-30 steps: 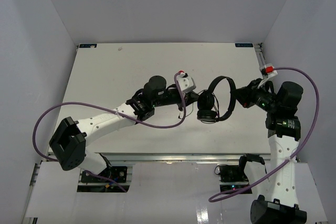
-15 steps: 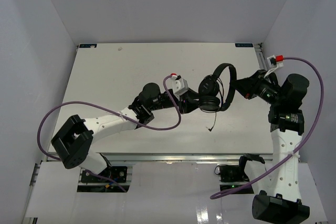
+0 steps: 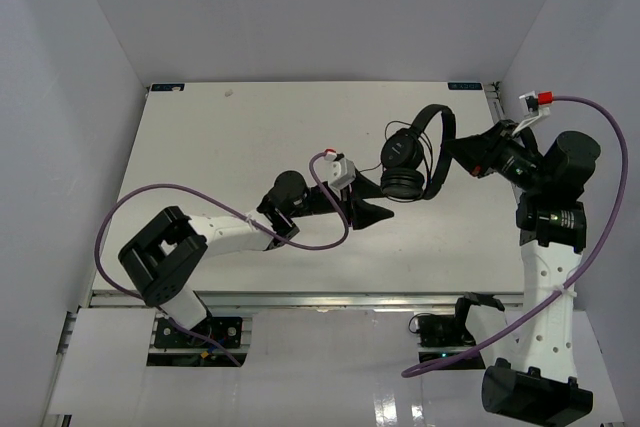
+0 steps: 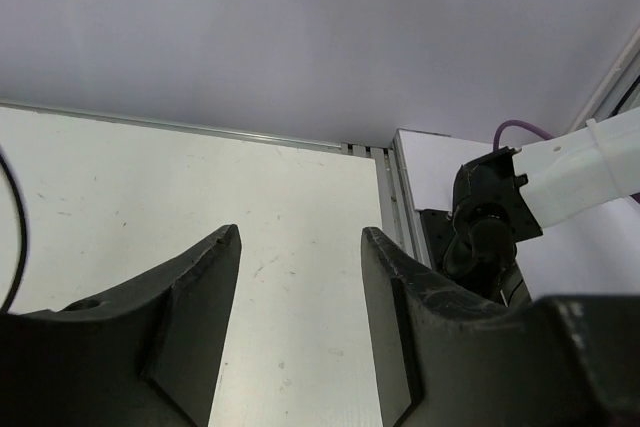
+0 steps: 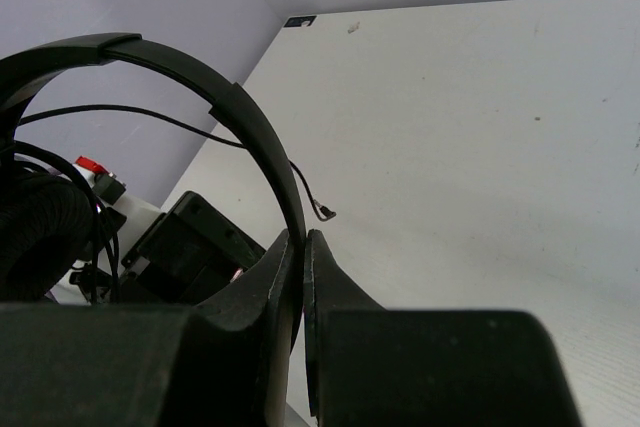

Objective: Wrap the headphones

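Above the counter point(image 3: 220, 147), the right tool point(image 3: 458, 154) pinches the headphones point(image 3: 405, 167) by their headband, likely lifting them for wrapping, while the left tool point(image 3: 375, 212) waits spread and empty.

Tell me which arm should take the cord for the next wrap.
Left. The left claw is open and empty beside the headphones, while the right claw is shut on the headband, holding them up. The cord end dangles free.
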Controlling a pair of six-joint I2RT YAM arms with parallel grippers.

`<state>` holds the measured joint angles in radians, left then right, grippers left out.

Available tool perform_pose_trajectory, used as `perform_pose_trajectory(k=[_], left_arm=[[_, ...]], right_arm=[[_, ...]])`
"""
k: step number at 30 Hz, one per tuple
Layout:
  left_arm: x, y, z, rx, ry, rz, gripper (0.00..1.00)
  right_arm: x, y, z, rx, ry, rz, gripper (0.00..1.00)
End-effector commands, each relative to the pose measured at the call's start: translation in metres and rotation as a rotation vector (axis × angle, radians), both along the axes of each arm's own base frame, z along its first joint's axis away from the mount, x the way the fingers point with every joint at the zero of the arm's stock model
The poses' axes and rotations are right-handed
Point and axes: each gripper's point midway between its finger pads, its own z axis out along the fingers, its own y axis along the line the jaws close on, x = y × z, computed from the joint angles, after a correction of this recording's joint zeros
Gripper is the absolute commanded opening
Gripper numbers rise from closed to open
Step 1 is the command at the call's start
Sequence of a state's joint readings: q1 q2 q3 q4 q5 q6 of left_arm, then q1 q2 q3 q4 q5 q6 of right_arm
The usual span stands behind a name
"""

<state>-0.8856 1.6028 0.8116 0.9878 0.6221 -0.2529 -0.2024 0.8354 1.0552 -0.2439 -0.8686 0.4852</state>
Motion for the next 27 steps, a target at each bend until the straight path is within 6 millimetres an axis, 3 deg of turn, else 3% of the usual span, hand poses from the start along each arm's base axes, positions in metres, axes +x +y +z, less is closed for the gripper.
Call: perform_pose_trajectory(k=[1,11,14,19,24,27], left_arm=[[0.003,0.009,0.017,-0.048,-0.048,0.05,0.62],[0.018,0.055,0.027,-0.076,-0.11,0.348,0.59],[0.011,0.041,0.018,-0.057,-0.076,0.277,0.62],[-0.003,-0.006,0.009,-0.022,-0.066,0.128,0.72],[0.014,-0.039,0.001,0.031,-0.073,0.161,0.75],[0.026,-0.044,-0.007,0.065,-0.067,0.206,0.64]], right_arm=[[-0.004,0.003,0.03,0.021,-0.073,0.015,0.08],[-0.004,0.003,0.029,0.017,-0.087,0.014,0.08],[-0.003,0.003,0.027,0.022,-0.087,0.014,0.08],[-0.006,0.004,0.028,0.02,-0.091,0.017,0.08],[-0.009,0.004,0.026,0.012,-0.095,0.017,0.08],[-0.01,0.005,0.026,0.014,-0.096,0.02,0.08]])
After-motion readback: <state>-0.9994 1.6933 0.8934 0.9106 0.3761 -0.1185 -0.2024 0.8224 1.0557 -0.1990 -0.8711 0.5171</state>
